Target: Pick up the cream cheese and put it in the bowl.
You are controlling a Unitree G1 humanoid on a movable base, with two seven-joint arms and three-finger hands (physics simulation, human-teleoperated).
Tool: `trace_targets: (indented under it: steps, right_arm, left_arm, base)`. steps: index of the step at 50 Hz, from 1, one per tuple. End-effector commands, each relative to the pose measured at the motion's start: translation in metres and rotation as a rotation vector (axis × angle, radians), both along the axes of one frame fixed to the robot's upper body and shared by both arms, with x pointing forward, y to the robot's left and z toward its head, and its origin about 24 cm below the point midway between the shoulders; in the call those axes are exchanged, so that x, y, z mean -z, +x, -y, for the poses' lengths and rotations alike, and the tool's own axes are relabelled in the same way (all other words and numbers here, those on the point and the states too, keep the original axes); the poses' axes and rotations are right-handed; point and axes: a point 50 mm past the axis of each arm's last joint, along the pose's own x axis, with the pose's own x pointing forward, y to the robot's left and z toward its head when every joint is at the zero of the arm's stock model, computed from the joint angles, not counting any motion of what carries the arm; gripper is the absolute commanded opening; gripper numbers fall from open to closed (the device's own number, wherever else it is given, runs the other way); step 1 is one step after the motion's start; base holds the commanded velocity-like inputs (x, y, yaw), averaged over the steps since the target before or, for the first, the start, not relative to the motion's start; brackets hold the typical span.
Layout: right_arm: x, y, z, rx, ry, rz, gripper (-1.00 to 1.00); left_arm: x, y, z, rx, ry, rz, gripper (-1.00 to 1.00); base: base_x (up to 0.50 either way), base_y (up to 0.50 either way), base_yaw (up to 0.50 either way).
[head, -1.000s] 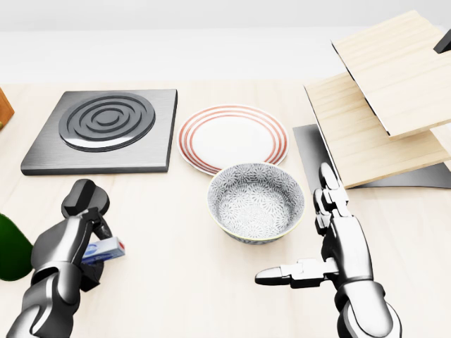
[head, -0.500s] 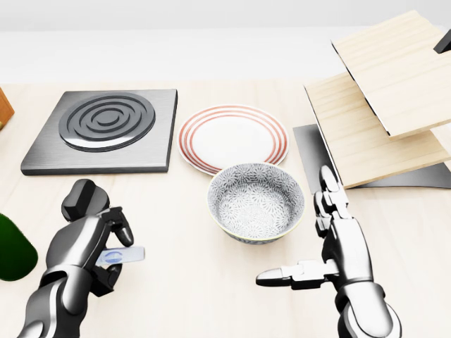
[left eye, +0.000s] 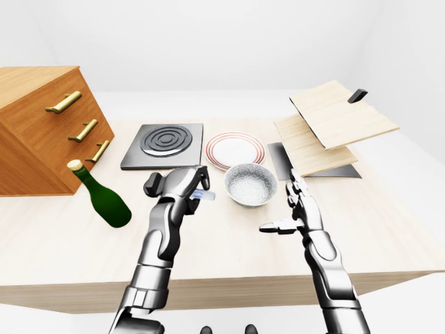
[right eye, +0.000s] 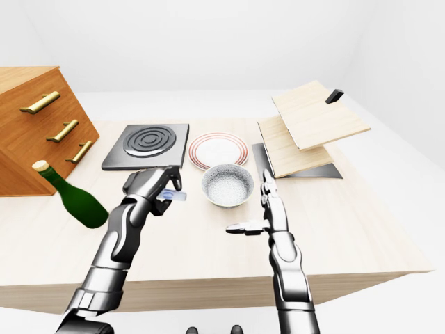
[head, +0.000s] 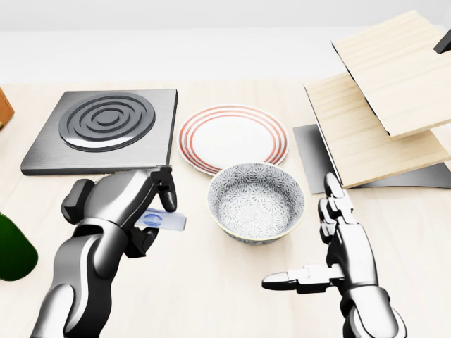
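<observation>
Our left hand (head: 134,208) is gripping the cream cheese (head: 163,221) tight, and we are judging the carry calls next for moving rightward over the bowl (head: 255,203) just beside it.

No readable text, brand, number or sign in any view. Cream cheese (head: 161,220) pack, lower left of centre in head view: blue oval mark on white face, lettering too small and blurred to read. Green bottle (left eye: 102,196), left in left-eye view: no label visible. Bowl (head: 255,202), centre in head view: grey speckled pattern only, no writing.
</observation>
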Motion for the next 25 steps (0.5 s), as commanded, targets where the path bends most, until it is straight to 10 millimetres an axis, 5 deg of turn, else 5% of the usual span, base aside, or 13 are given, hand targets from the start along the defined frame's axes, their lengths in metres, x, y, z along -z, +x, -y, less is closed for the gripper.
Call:
trace_targets:
  steps: [1, 10, 25]
  right_arm:
    - [0.002, -0.001, 0.004, 0.007, 0.011, -0.010, 1.00]
    - [0.005, -0.001, 0.002, 0.002, 0.011, -0.022, 1.00]
    - [0.007, -0.002, 0.003, 0.003, 0.010, -0.026, 1.00]
  left_arm:
    - [-0.047, 0.003, 0.026, 0.088, 0.067, 0.090, -1.00]
    - [-0.075, 0.005, 0.043, 0.132, 0.117, 0.130, -1.00]
    - [-0.086, 0.010, 0.063, 0.173, 0.117, 0.144, -1.00]
  base:
    - [0.00, 0.00, 0.00]
    - [0.00, 0.00, 0.00]
    - [0.00, 0.00, 0.00]
